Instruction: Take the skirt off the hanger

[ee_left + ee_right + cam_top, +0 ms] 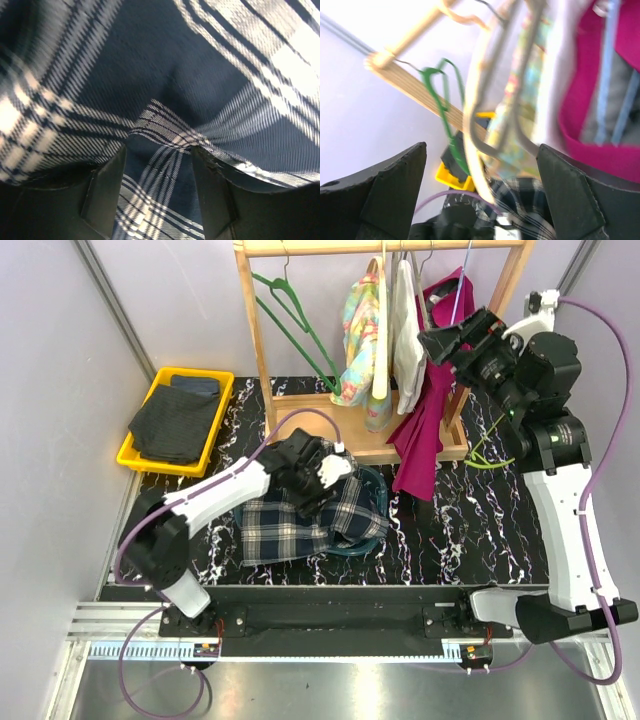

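Left fingers (106,197) half spread around a fold of plaid skirt (165,65).
Skirt lies below them in and over a teal basket; right fingers (390,190), spread wide, hold nothing.

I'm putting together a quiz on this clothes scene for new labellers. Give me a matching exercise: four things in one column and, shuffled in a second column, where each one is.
Things:
1. plaid skirt
2. magenta garment
3. green hangers
4. dark folded clothes

Places:
A. hanging bare at the left of the wooden rack
B. in the yellow bin
C. spread in and over the teal basket
D. hanging at the right end of the rack

Pairs: 1-C; 2-D; 3-A; 4-B.
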### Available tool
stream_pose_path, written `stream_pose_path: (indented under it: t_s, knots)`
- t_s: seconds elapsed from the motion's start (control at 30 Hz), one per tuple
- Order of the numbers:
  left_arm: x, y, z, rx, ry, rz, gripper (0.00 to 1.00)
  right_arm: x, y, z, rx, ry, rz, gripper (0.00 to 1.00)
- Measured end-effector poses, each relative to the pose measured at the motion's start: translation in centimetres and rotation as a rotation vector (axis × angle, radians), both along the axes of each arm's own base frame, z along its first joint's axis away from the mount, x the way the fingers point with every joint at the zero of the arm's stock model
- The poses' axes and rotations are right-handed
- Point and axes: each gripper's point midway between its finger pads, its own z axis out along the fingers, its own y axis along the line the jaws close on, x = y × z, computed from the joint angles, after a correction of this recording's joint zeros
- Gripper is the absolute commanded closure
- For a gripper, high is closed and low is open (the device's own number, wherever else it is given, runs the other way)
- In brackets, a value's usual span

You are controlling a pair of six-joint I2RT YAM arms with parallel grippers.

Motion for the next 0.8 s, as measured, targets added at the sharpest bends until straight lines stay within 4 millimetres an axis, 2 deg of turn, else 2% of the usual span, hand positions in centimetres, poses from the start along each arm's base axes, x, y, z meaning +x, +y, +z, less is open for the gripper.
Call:
stream_pose_path:
  t_s: [0.07,0.13,0.23,0.3,0.33,0.4,0.47,0.53,0.63,0.7,0.8]
  knots:
    - [2.0,-0.9,0.3,0.013,-0.029,0.025,0.43,0.1,0.8,1.9,-0.006,-0.071,0.018,0.00]
    - [4.8,-2.3,1.5,0.003,-0.081,0.063,0.43,0.2,1.8,3.2,-0.018,-0.122,0.034,0.00]
    - [8.1,-4.1,4.8,-0.061,-0.177,0.107,0.42,0.9,3.0,5.0,-0.040,-0.178,0.042,0.00]
    - [9.0,-4.7,7.5,-0.114,-0.233,0.120,0.39,1.7,3.5,5.7,-0.057,-0.201,0.033,0.00]
    - [9.0,-4.6,8.9,-0.142,-0.259,0.126,0.33,2.3,3.8,6.1,-0.068,-0.214,0.023,0.00]
    - [8.0,-3.9,11.7,-0.188,-0.298,0.128,0.18,3.3,4.3,6.5,-0.087,-0.228,0.008,0.00]
    - [6.1,-2.5,14.5,-0.235,-0.338,0.120,0.06,4.3,5.3,6.9,-0.115,-0.244,-0.007,0.00]
    - [3.4,-0.4,17.9,-0.286,-0.396,0.106,0.03,5.1,6.7,7.4,-0.154,-0.271,-0.020,0.00]
    - [-0.5,2.8,24.4,-0.396,-0.540,0.093,0.01,6.4,8.7,8.4,-0.224,-0.316,-0.055,0.00]
    - [-2.4,4.5,27.5,-0.452,-0.630,0.082,0.01,7.3,9.9,8.9,-0.271,-0.345,-0.088,0.00]
    - [-4.7,6.9,30.4,-0.497,-0.734,0.082,0.01,9.0,10.8,8.9,-0.342,-0.370,-0.150,0.00]
